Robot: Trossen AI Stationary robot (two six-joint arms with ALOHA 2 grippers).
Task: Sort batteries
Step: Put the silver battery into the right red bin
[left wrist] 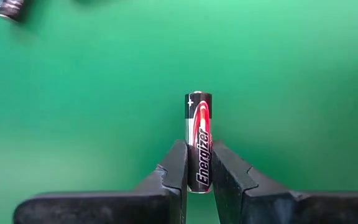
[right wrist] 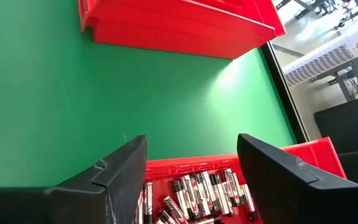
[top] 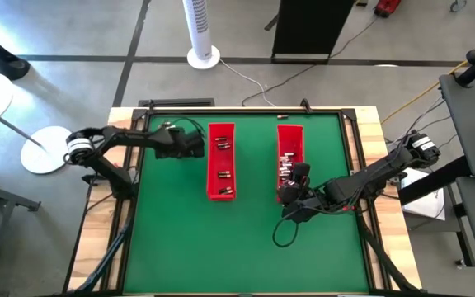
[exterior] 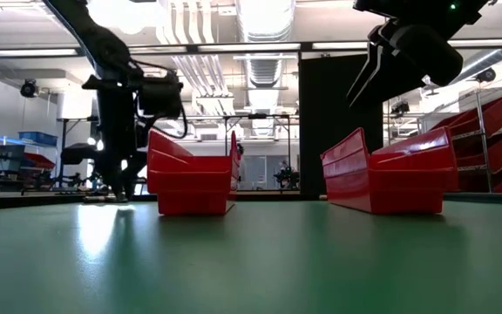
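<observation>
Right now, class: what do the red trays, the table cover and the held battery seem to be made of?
Red trays: probably moulded plastic, smooth, slightly glossy.
Table cover: green mat, matte, perhaps felt or rubber.
Battery: metal cell in a shiny printed wrap, reflecting light.

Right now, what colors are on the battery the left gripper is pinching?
The battery is black and silver with a red swoosh; the left wrist view shows it best.

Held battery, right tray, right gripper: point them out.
Held battery (left wrist: 198, 140): left wrist view, middle of its label, clamped in the left gripper (left wrist: 197, 171).
Right tray (top: 289, 136): high view, bare floor at its far end.
Right gripper (right wrist: 191, 171): right wrist view, gap between its open fingers.
</observation>
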